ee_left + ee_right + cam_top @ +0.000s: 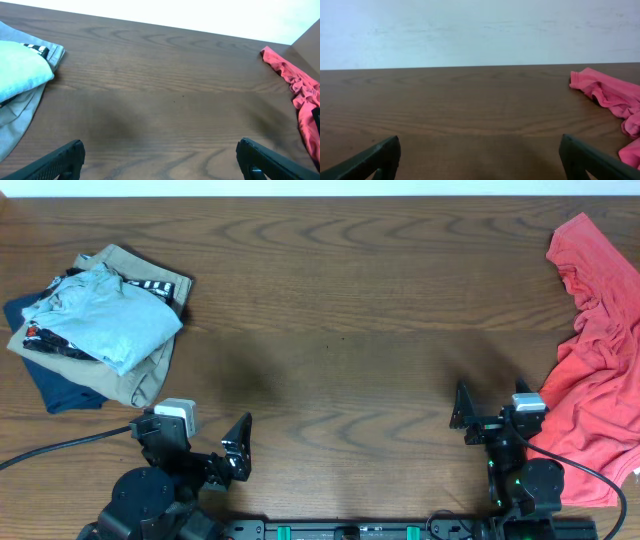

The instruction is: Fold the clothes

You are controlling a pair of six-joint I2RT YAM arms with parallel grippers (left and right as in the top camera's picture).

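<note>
A crumpled red shirt [598,370] lies unfolded at the right edge of the wooden table [340,330]; it also shows in the left wrist view [300,95] and the right wrist view [615,100]. A stack of folded clothes [95,325], light blue on top of tan and navy, sits at the far left and shows in the left wrist view [20,85]. My left gripper [195,450] is open and empty near the front left. My right gripper [490,415] is open and empty near the front right, just left of the red shirt.
The table's front edge is out of view. A black cable [60,445] trails left from the left arm. A white wall [480,30] stands behind the table's far edge.
</note>
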